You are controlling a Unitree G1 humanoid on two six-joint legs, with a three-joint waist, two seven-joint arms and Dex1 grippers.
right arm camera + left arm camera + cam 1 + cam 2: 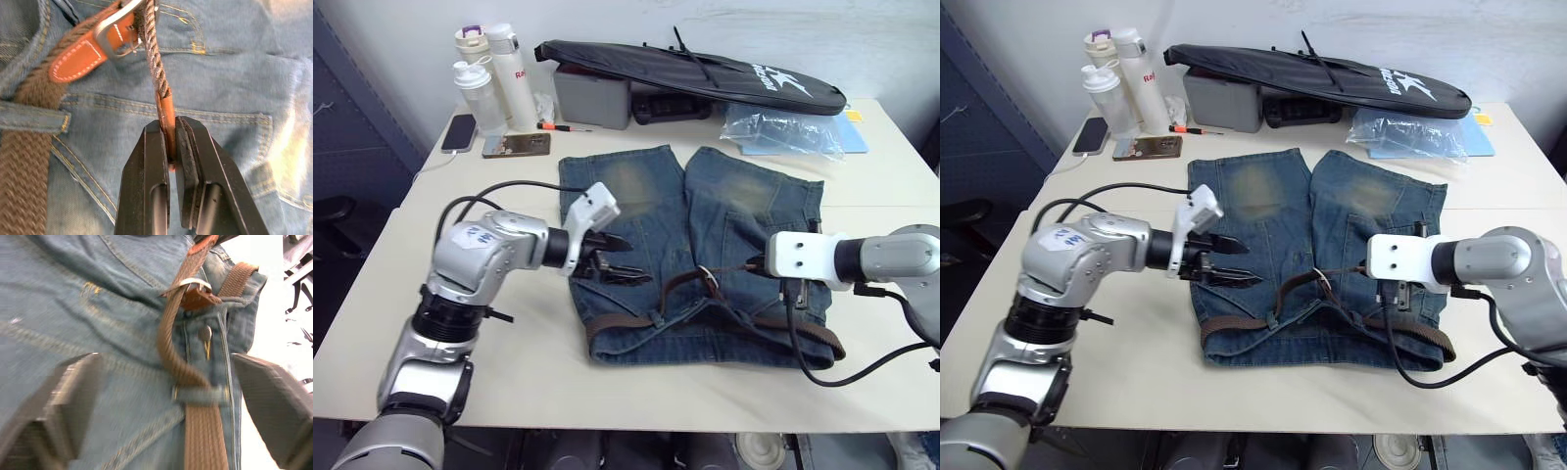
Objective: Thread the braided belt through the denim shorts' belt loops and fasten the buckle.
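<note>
On the tabletop (636,387), the denim shorts (705,245) are lying flat; the right pincer (170,147) is pinching the braided belt (152,54) by its tip beside the buckle (117,22), while the left pincer (622,262) is hovering released.

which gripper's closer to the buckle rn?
Right. The right gripper pinches the belt's tan tip just past the buckle; the left gripper, fingers open, hovers over the shorts farther off.

Left pincer (625,262) agape; right pincer (170,147) clamped tight.
</note>
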